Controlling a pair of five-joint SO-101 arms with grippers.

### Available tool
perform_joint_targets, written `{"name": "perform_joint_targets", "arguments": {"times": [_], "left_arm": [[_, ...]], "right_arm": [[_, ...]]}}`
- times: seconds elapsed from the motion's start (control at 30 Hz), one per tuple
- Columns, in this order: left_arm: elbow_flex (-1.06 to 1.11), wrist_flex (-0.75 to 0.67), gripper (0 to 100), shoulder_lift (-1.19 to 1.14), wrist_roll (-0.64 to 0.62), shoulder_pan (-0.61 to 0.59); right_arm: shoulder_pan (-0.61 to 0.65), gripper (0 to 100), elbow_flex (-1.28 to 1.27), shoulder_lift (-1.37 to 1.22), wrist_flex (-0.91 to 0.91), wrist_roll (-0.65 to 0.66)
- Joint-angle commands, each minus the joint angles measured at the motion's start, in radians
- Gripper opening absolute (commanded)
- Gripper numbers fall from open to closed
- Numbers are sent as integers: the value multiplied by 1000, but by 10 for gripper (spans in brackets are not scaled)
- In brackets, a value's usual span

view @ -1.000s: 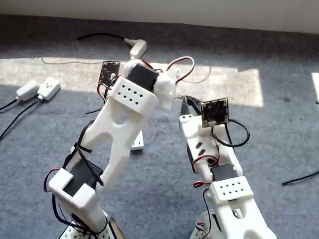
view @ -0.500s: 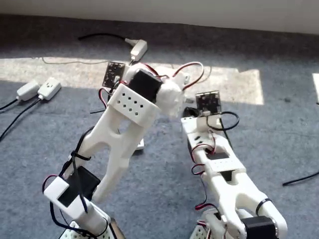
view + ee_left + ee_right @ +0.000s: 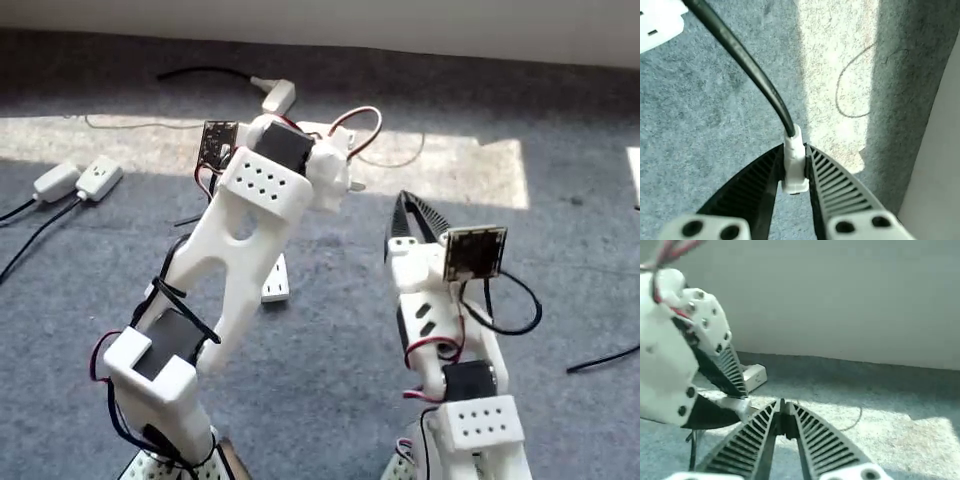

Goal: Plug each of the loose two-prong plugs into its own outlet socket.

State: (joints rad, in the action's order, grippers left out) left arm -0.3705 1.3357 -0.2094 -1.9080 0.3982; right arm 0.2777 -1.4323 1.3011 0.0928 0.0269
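My left gripper (image 3: pixel 794 150) is shut on a white two-prong plug (image 3: pixel 794 167), held upright above the grey carpet, with its black cable (image 3: pixel 740 55) trailing away. A corner of a white outlet block (image 3: pixel 655 20) lies beyond it. In the right wrist view the same left gripper (image 3: pixel 722 392) hangs close by with the plug (image 3: pixel 737 407) between its fingers. My right gripper (image 3: pixel 783 407) is shut with nothing in it; from above it (image 3: pixel 404 200) points away from me, to the right of the left arm (image 3: pixel 262 190). A white outlet strip (image 3: pixel 275 282) lies partly hidden behind that arm.
Two white outlet sockets (image 3: pixel 78 178) with dark cords lie at the far left. Another white outlet socket on a black cable rests near the back wall. A thin wire (image 3: pixel 400 160) loops across the sunlit carpet. A black cable end (image 3: pixel 605 358) enters from the right.
The right arm has moved to the right, away from the left gripper. The left arm barely moved, still holding the plug.
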Motion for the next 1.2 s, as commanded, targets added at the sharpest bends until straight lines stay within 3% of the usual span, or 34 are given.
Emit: {"name": "perform_joint_targets", "arguments": {"times": [0.0, 0.2, 0.47, 0.7, 1.0, 1.17], "left_arm": [[-36, -8, 11, 13, -6, 47], [-41, 17, 11, 15, -5, 101], [-182, 175, 11, 13, -5, 113], [-214, 213, 11, 13, -5, 130], [-217, 212, 11, 13, -6, 131], [-211, 212, 11, 5, -5, 120]], "right_arm": [[65, 8, -13, 107, 25, 3], [65, 8, -24, -48, -114, 2], [-22, 8, 28, -550, -414, -5], [-47, 8, 182, -903, -467, 2], [-12, 8, 211, -952, -469, 14], [-165, 8, 223, -937, -469, 26]]}}
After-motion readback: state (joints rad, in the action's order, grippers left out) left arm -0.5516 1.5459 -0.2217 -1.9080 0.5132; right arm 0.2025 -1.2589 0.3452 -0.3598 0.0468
